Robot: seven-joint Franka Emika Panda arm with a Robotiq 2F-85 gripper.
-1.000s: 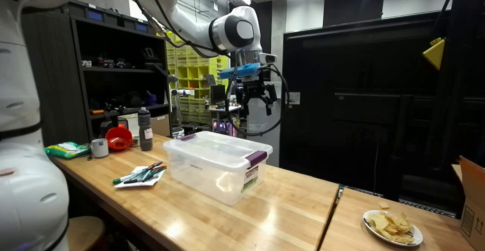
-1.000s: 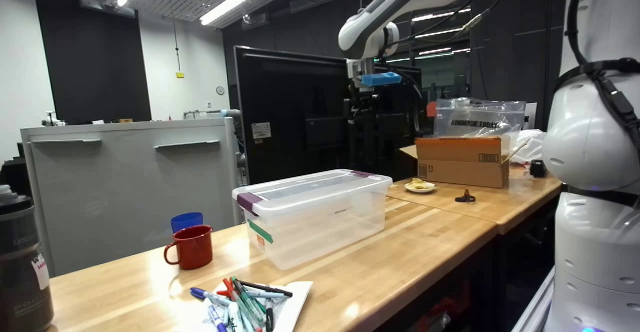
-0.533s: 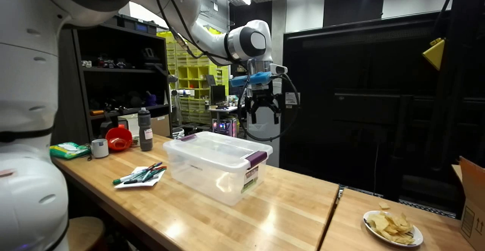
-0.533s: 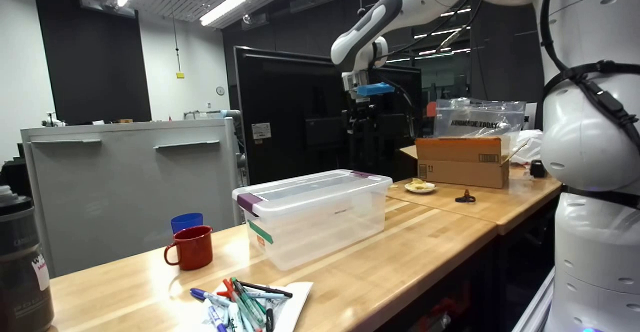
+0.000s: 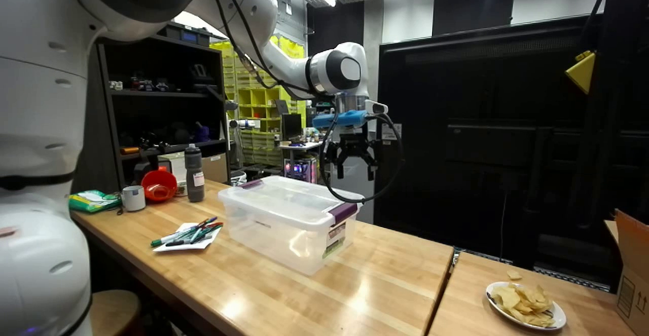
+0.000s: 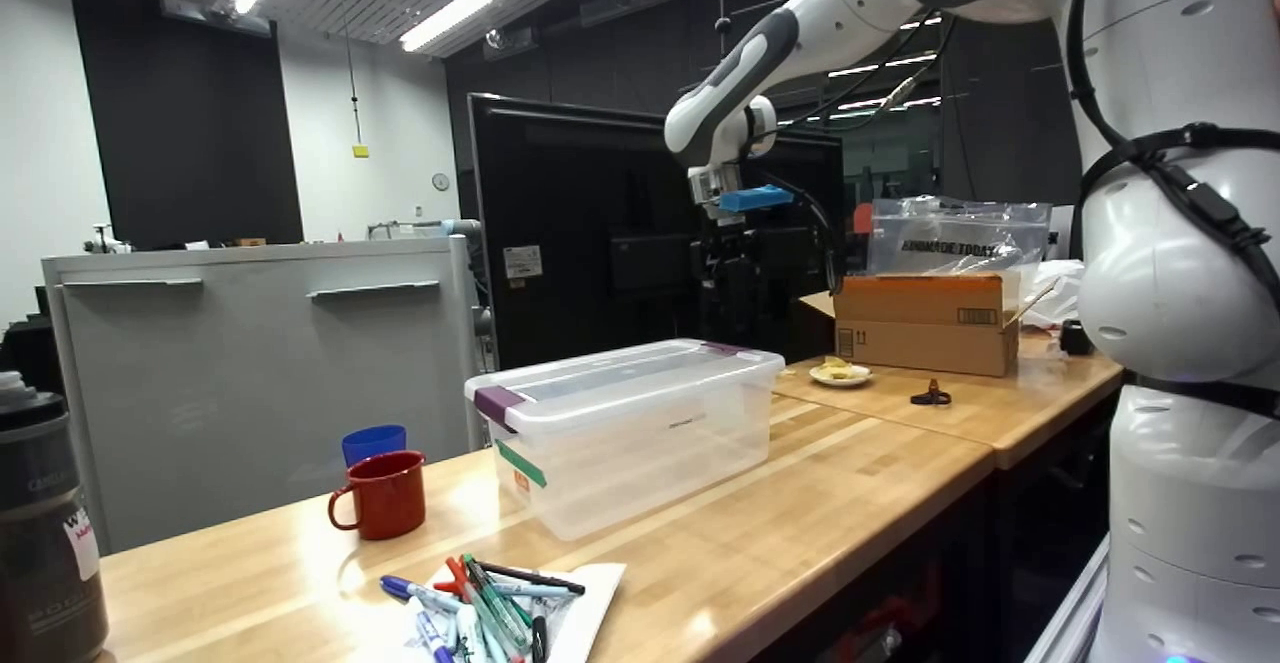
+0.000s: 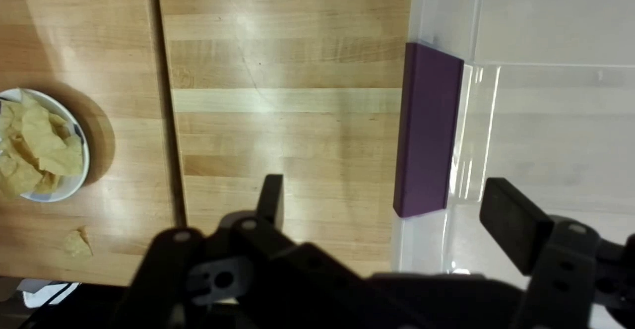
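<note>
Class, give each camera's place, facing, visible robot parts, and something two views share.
Exterior view: beside the robot, facing the plastic box, black shelves beyond; arm and gripper show.
Exterior view: beside the robot, facing that box, a carton beyond; arm and gripper show.
Wrist view: wrist-mounted, facing down at chips and a purple latch; gripper shows.
Both exterior views share box and pens.

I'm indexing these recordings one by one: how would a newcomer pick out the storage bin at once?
Start at the long wooden table. On it, lower than the open claw, stands a large lidded storage bin. Its see-through plastic and purple latches set it apart from the much smaller red mug and markers nearby.
</note>
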